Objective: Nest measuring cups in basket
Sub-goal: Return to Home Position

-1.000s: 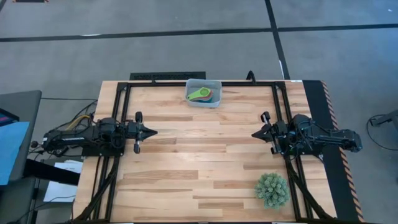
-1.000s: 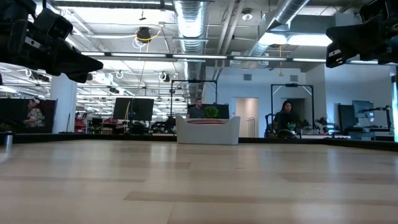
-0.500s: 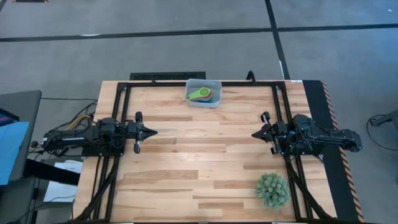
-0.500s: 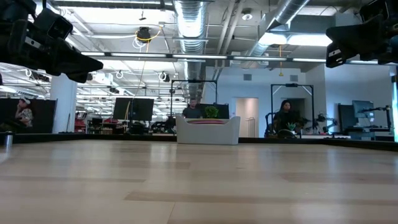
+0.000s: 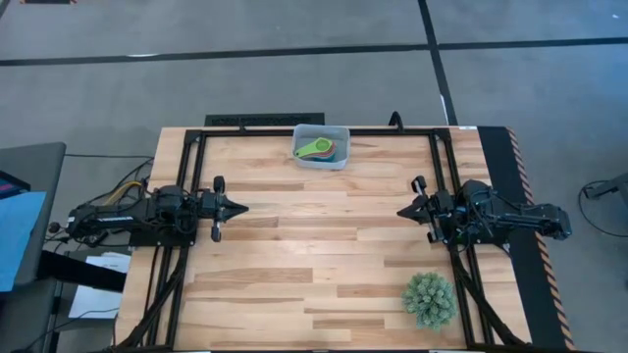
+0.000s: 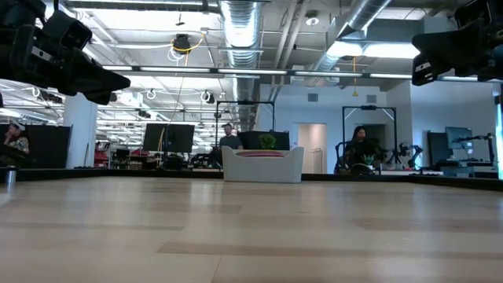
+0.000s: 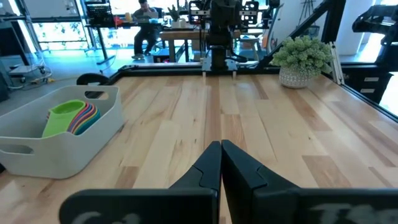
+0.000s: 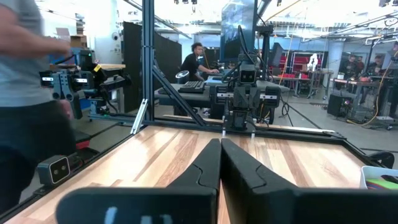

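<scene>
The measuring cups (image 5: 320, 149) lie nested in a stack inside the basket (image 5: 338, 161), green on top with pink, purple and orange rims showing beneath it. The basket stands on its base at the table's far edge, near the middle. In the left wrist view the cups (image 7: 69, 117) sit in the basket (image 7: 87, 143). My left gripper (image 5: 241, 208) hovers shut above the table's left side, pointing right. My right gripper (image 5: 401, 212) hovers shut above the right side, pointing left. Both are far from the basket.
A spiky green ball-shaped plant (image 5: 429, 299) in a pale pot stands near the table's near right corner. A black frame (image 5: 324, 131) runs around the tabletop. People sit and walk in the room beyond the table (image 6: 228, 141).
</scene>
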